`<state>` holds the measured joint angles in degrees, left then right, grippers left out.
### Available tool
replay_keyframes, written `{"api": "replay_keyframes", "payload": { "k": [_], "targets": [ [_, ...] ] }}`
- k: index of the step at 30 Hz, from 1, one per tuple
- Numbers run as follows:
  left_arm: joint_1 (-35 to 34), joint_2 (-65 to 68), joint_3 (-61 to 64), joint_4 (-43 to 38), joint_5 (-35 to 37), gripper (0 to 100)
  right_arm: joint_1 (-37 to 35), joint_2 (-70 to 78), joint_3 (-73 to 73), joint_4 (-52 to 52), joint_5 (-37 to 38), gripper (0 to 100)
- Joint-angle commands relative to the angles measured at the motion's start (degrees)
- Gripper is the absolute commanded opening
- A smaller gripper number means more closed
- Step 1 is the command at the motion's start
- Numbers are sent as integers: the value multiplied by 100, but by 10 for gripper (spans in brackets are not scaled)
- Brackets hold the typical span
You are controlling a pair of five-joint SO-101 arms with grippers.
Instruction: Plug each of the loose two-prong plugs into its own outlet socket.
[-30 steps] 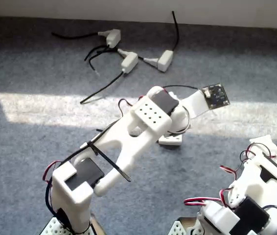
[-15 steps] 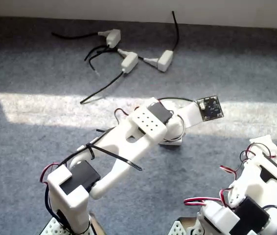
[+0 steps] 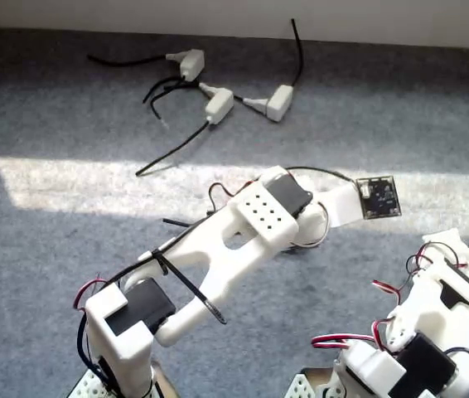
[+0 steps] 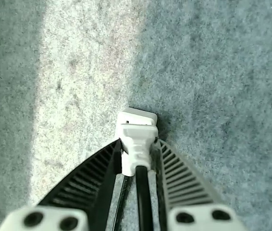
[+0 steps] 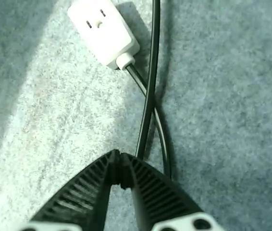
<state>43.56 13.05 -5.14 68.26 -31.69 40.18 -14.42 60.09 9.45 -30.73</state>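
We saw grey carpet (image 3: 44, 274) crossed by a sunlit band; left arm (image 3: 255, 220) lay stretched over mid-carpet; left gripper (image 4: 139, 145) pinched a white plug (image 4: 136, 137) by its sides, nose against a white socket block (image 4: 137, 117), seating unclear; right gripper (image 5: 120, 163) had fingers pressed together beside a black cord (image 5: 150, 86); a two-slot outlet socket (image 5: 102, 31) lay near; three white connectors (image 3: 218, 104) sat close together, far side.

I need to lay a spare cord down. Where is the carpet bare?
Bare: the sunlit carpet left of the left arm, below the plug cluster; also the far stretch right of that cluster. Crowded: the cluster, and under the left tool, which grips a plug.
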Motion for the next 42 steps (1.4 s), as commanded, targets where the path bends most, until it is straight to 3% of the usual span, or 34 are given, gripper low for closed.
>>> {"api": "replay_keyframes", "payload": {
  "k": [1,9,21,28,36,42],
  "targets": [
    [-154,-312,-251,62,-123,5,-66,-40,-31,-127,79,6],
    [-523,470,-268,35,-422,5,-66,-40,-31,-127,79,6],
    [-426,505,-602,79,-404,5,-145,-40,-31,-127,88,6],
    [-1077,-488,-1508,492,255,5,-514,-110,-31,31,774,6],
    [-2431,-1253,-1692,1327,642,5,-1868,-119,-1411,2844,2321,6],
    [-3257,-1305,-1226,1442,1275,5,-3407,-101,-2519,4690,2734,6]
  ]
}}
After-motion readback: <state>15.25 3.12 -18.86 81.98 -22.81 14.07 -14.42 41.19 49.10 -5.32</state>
